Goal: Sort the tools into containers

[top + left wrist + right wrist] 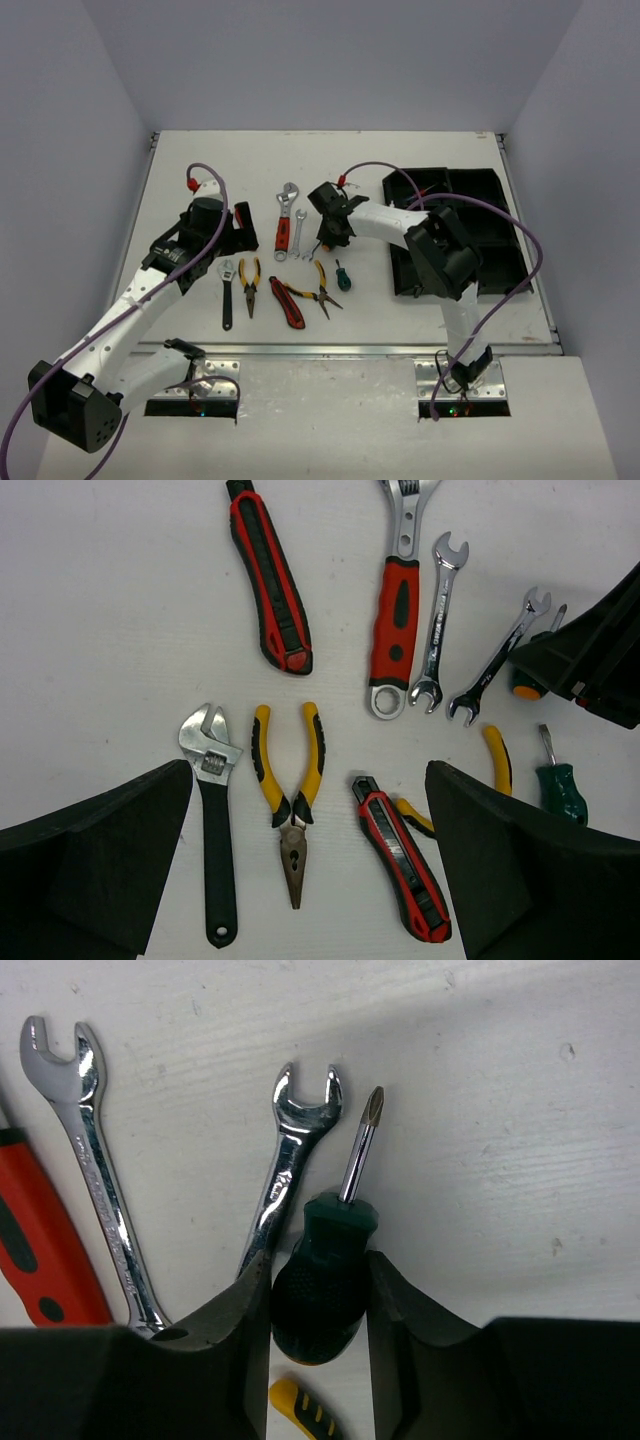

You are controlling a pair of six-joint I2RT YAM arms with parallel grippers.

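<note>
My right gripper (pixel 318 1285) is shut on the handle of a stubby green screwdriver (pixel 322 1260) with an orange end, beside a silver wrench (pixel 285 1165); it is mid-table in the top view (pixel 333 222). My left gripper (pixel 308 815) is open and empty, hovering above yellow pliers (pixel 288 790), a black-handled adjustable wrench (pixel 212 820) and a red utility knife (pixel 403 855). A second red knife (pixel 270 575), a red-handled wrench (pixel 397 600), a small silver wrench (pixel 437 620) and another green screwdriver (pixel 560 785) lie around. The black tray (pixel 458 208) sits at right.
A second pair of yellow pliers (pixel 318 290) lies near the front, between the red knife (pixel 286 303) and the loose green screwdriver (pixel 343 277). My right arm's elbow (pixel 440 255) hangs over the tray's left compartments. The table's front edge is just in front of the tools.
</note>
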